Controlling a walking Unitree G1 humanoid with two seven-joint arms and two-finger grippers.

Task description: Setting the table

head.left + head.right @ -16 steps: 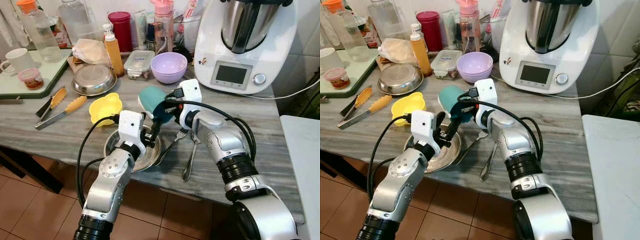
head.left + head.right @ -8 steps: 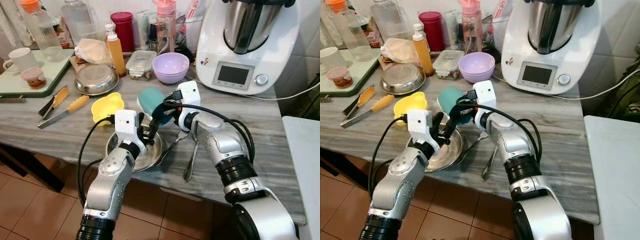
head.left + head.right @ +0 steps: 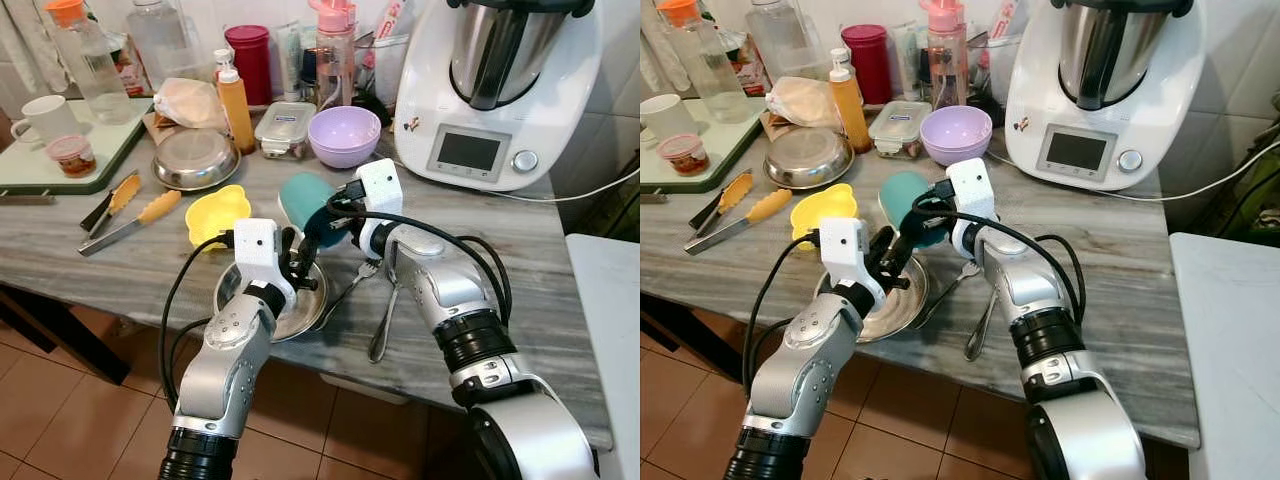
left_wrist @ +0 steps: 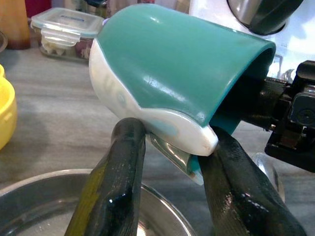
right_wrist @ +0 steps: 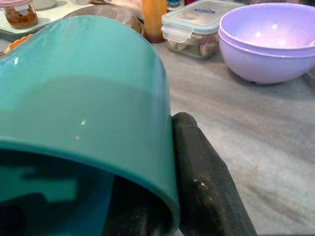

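A grey marble-topped table (image 3: pixel 560 300) stood on terracotta floor tiles (image 3: pixel 60 430), white wall tiles (image 3: pixel 615 70) behind, daylight falling evenly.

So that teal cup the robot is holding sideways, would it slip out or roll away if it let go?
Likely slippery: the teal cup has a glossy, reflective wall, and the right gripper pinches only its rim, one finger inside. It looks stiff, probably light plastic. Released now, lying on its side above the steel bowl, its round wall would probably let it roll or drop into that bowl.
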